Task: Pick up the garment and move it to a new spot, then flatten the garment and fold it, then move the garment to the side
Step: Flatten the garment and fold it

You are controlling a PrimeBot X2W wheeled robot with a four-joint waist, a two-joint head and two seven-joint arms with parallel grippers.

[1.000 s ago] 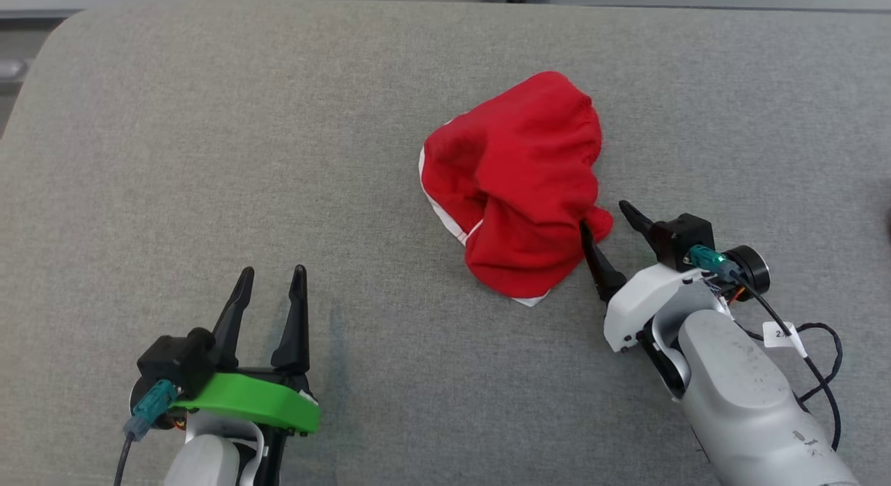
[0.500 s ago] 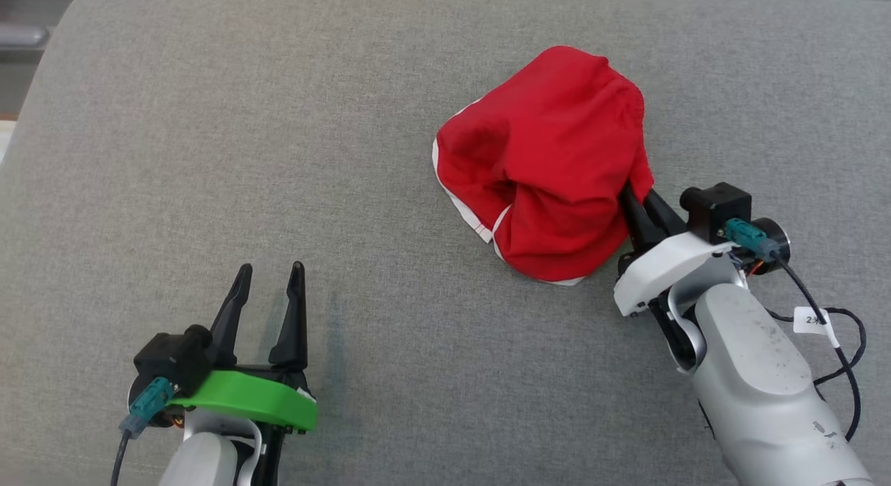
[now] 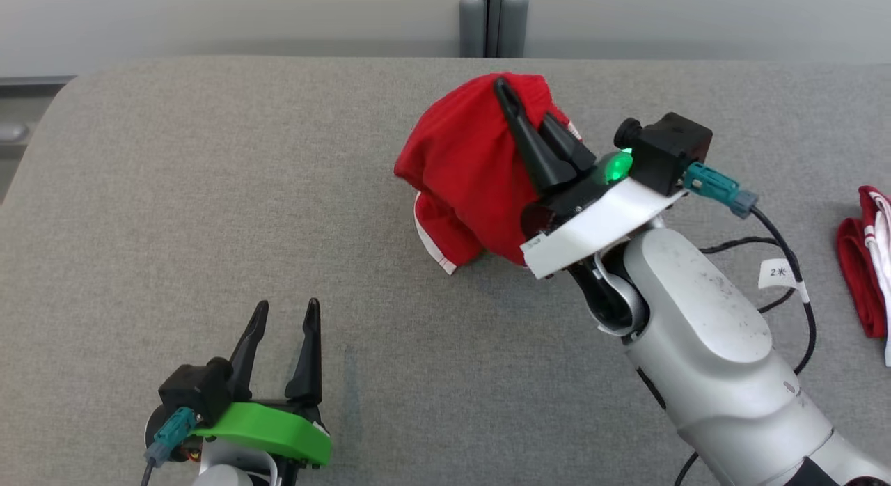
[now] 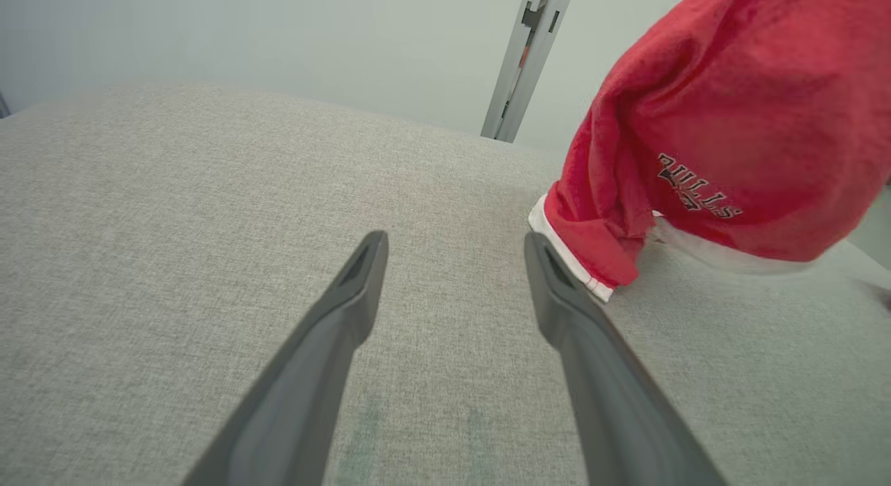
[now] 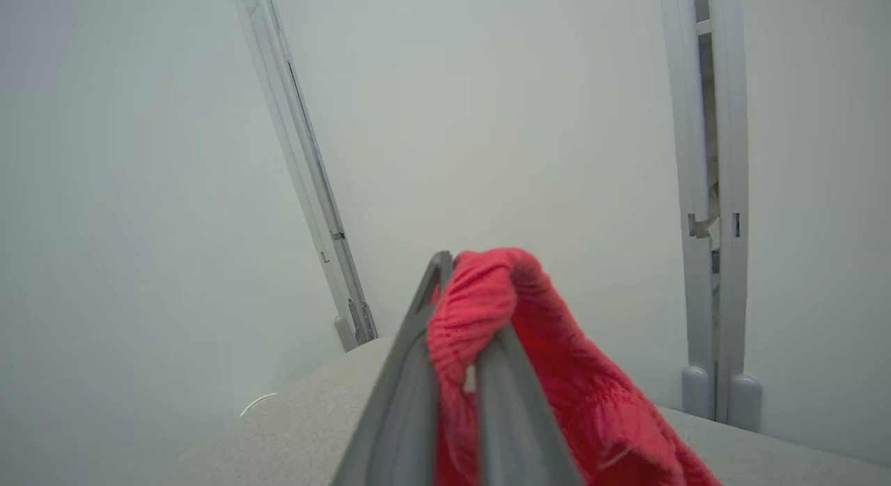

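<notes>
Garment (image 3: 459, 152): soft, light, we judge.
Hold: gathered edge, upper centre.
Right hand (image 3: 522, 102): pinches garment.
Left hand (image 3: 287, 303): wide, empty.

Grey fabric surface (image 3: 209, 193) — red-and-white cloth (image 3: 860, 277) lying at right edge.

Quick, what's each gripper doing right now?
Left gripper: open, holding nothing.
Right gripper: shut on the red garment, lifting part of it.

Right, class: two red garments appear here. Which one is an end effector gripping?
The bunched red garment near the middle, pinched by the right end effector; the other red garment lies untouched at the right edge.
</notes>
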